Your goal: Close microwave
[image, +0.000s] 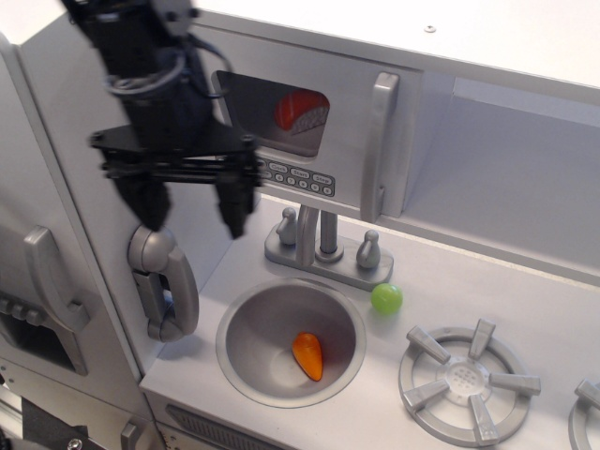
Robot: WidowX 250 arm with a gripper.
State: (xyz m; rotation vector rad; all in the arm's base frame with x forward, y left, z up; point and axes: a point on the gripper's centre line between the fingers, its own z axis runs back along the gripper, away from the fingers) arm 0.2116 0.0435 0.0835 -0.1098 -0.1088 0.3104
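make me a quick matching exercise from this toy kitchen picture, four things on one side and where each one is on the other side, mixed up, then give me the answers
Things:
1. orange piece
2. green ball
3. red and white item
4. gripper

Places:
A. behind the microwave door window
B. in front of the cabinet wall, above the grey phone
C. inside the round sink
D. on the counter beside the faucet

Pairs: 1-C, 2-D, 3-A, 4-B
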